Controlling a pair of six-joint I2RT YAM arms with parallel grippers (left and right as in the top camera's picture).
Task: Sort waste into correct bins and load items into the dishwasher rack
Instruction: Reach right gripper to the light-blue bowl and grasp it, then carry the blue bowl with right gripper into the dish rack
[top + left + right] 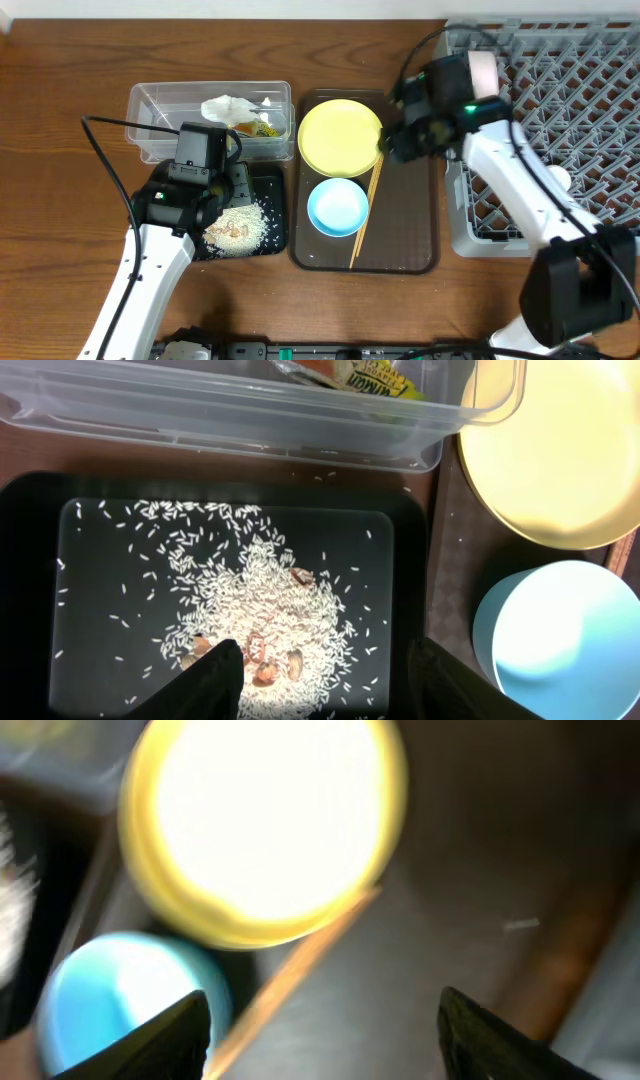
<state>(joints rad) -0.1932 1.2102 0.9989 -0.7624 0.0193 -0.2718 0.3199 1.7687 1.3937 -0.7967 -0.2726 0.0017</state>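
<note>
In the left wrist view, the left gripper point(330, 695) is partly open with nothing between its fingers point(215, 680). It hangs over the black tray point(40, 560). The rice scraps point(250, 585) lie in that tray, right under the gripper and just ahead of it, with a few brownish bits close to the left finger. Farther ahead, past the tray's rim, is the clear tub point(230, 420), with the printed wrapper point(380, 378) inside it. Off to the gripper's right sit the yellow plate point(560, 460), farther ahead, and the blue bowl point(565, 640), nearer.

The right wrist view is badly blurred. The right gripper point(325, 1040) is also partly open and holds nothing. The plate is ahead of it and a little to the left, and the bowl is close by the left finger. The chopsticks point(290, 970) run slantwise from near that finger up to the plate's edge. The brown tray point(470, 850) is underneath.

From overhead, the right gripper hovers over the brown tray just beside the plate's edge and the far end of the chopsticks. The dishwasher rack point(570, 90) lies on its other side, behind the arm. The crumpled napkin point(228, 107) sits in the tub, just ahead of the left gripper.
</note>
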